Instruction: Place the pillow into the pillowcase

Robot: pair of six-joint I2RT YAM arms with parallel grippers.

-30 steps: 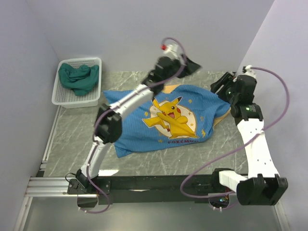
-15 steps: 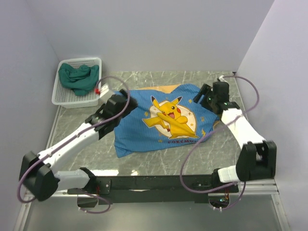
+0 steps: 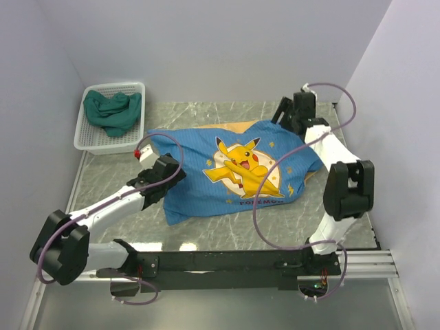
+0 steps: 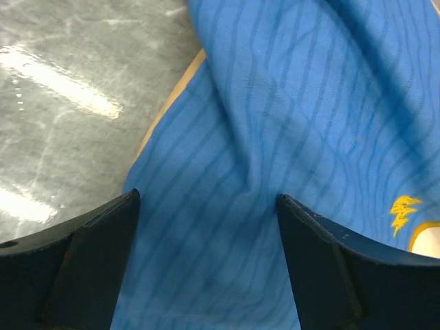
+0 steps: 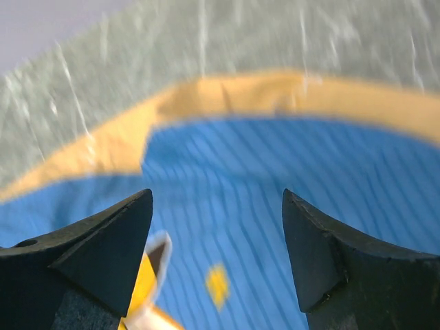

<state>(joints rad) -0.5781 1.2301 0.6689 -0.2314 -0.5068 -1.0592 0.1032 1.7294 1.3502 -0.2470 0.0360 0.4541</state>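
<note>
The pillowcase (image 3: 237,172) lies flat in the middle of the table, blue striped, its yellow cartoon print facing up. Mustard-yellow lining shows along its back edge (image 3: 239,126) and right edge. No pillow shows in any view. My left gripper (image 3: 169,180) hovers low over the case's left edge, jaws open, with only blue fabric (image 4: 261,124) beneath my left gripper (image 4: 206,196). My right gripper (image 3: 283,117) is at the case's back right corner, open, above blue fabric and the yellow rim (image 5: 275,96); nothing sits in my right gripper (image 5: 216,194).
A white basket (image 3: 89,141) holding a crumpled green cloth (image 3: 112,110) stands at the back left. Grey walls close in on three sides. The right arm's cable loops across the case's right part.
The left arm swung from the back of the case down to its left edge. The right gripper came lower at the far right corner. Both grippers have opened wider.
</note>
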